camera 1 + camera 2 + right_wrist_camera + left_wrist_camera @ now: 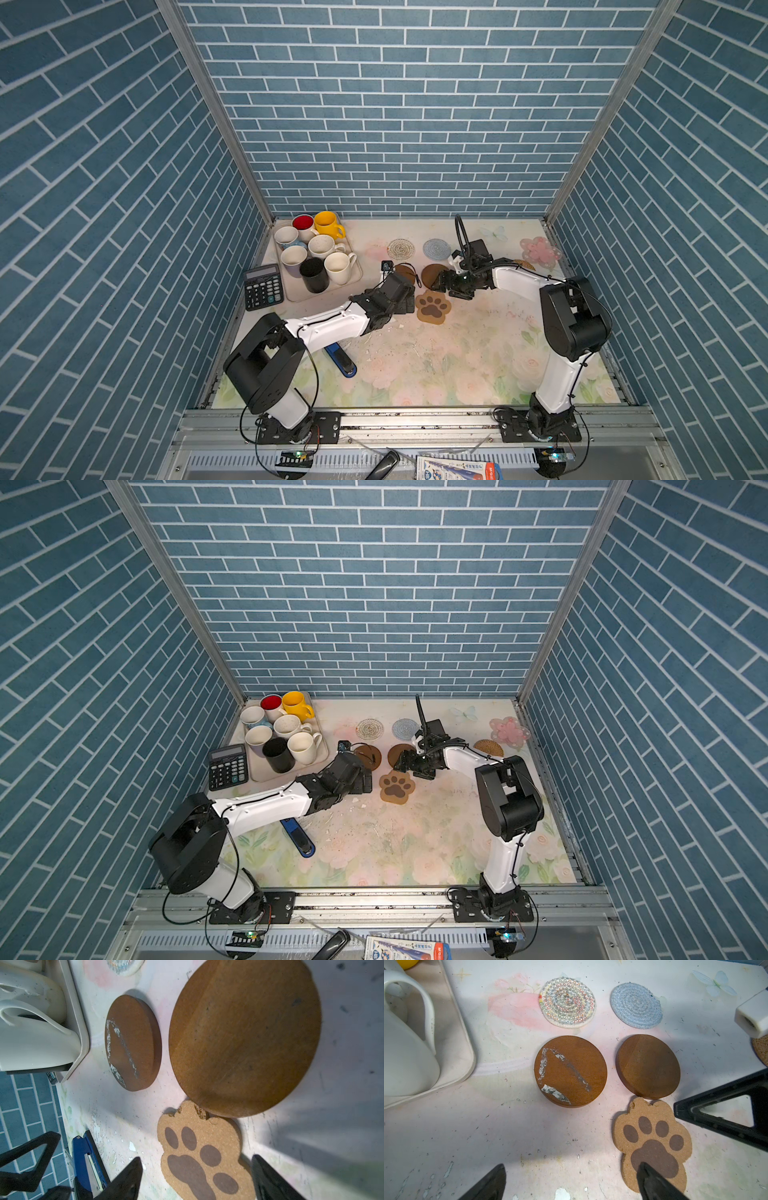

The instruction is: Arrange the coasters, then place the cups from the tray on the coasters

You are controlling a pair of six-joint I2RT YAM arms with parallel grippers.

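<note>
Both top views show the paw-shaped coaster (433,306) near the middle of the table (457,365), and everything else is placed from it.

Just beyond it, toward the back wall (395,124), lie two discs. The scuffed brown disc (571,1072) is beyond and to the left. The clean brown disc (648,1066) is straight beyond, its rim at the paw's toes; whether it touches them or sits a hair apart I cannot tell. Farther beyond are the white woven coaster (401,249) and the light blue woven coaster (436,248), side by side. Well to the right and beyond lies the pink flower coaster (540,251). The tan rattan coaster (489,748) is between it and the paw, partly hidden by the right arm (519,282).

Well to the left and beyond is the tray (297,291), with all seven cups upright in it:
- yellow cup (326,224)
- red-lined white cup (303,224)
- speckled white cup (320,246)
- cream cup (338,268)
- black cup (313,274)
- lavender cup (294,257)
- light blue cup (286,237)

Farther left still, a calculator (263,286) lies against the tray. A blue stapler (340,359) lies to the left and nearer than the paw, partly under the left arm (332,328).

The left gripper (571,1178) is just left of the paw-shaped coaster, with its jaws spread wide and empty. In the left wrist view one finger (652,1180) shows over the coaster's large pad. The right gripper (196,1165) is at the paw's far right edge, with its jaws parted and grasping nothing. In the right wrist view its fingers stand on either side of the paw shape.
</note>
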